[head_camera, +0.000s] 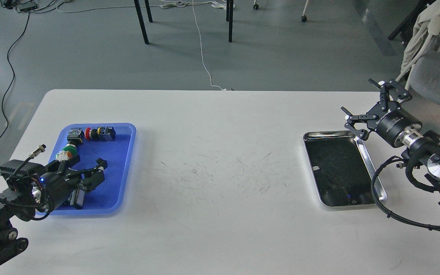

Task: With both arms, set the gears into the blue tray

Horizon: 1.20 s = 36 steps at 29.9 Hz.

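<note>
Gears not found anywhere; left gripper (90, 173) low over blue tray (122, 168), right gripper (369, 105) raised past steel tray (381, 183).

Blue tray at 9 o'clock on table (220, 160), holding button switches (99, 133) along its 12 o'clock end. Left jaws spread wide, right above tray floor; cannot tell if something tiny is between them. Right jaws spread wide, holding nothing, at 2 o'clock from steel tray. Steel tray at 3 o'clock looks bare, only dark reflection inside. Probably release step on left side, or already finished. Next move calls for first locating any remaining gear, then a slow, precise pinch on such a small part, and a low release inside blue rim.
</note>
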Available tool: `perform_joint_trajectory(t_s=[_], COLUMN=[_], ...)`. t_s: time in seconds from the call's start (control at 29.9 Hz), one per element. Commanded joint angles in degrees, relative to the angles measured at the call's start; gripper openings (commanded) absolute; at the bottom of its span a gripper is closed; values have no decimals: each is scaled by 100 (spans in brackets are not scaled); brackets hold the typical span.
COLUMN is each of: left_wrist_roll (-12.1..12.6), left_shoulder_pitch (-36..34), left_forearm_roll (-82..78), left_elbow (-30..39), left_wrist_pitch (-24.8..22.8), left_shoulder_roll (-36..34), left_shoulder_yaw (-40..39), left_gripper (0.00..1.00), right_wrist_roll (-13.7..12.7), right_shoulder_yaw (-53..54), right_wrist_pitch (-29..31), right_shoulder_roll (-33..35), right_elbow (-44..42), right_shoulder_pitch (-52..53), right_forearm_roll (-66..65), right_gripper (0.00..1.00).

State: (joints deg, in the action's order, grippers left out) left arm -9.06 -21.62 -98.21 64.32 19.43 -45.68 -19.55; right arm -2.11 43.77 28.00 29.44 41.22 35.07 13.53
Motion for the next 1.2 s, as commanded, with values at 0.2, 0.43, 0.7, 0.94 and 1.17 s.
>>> perform_joint_trajectory(t_s=[0.2,0.43,0.7,0.94,1.17], left_wrist_roll=[1,54,45,-25,-16], left_shoulder_pitch=[-166,-772,-1888,-2372,-2329], left_forearm_roll=[3,705,4155,7550,8080], left_elbow=[-227,-113,-209,-780,-1606], left_wrist_pitch=[-9,-18,-167,-1274,-2092], left_shoulder_roll=[357,560,876,1139,2079], left_shoulder_yaw=[-31,-40,-40,-311,-1848], left_gripper=[90,90,96,96,97], right_wrist_roll=[0,-9,-9,0,0], right_shoulder_yaw=[0,0,53,307,738], right_wrist_pitch=[0,0,0,0,0], right_shoulder_roll=[0,0,-61,-167,-79], right_elbow=[9,9,35,141,598], right_shoulder_pitch=[9,132,255,317,98], right_forearm_roll=[0,0,9,18,26], right_gripper=[97,97,97,97,98])
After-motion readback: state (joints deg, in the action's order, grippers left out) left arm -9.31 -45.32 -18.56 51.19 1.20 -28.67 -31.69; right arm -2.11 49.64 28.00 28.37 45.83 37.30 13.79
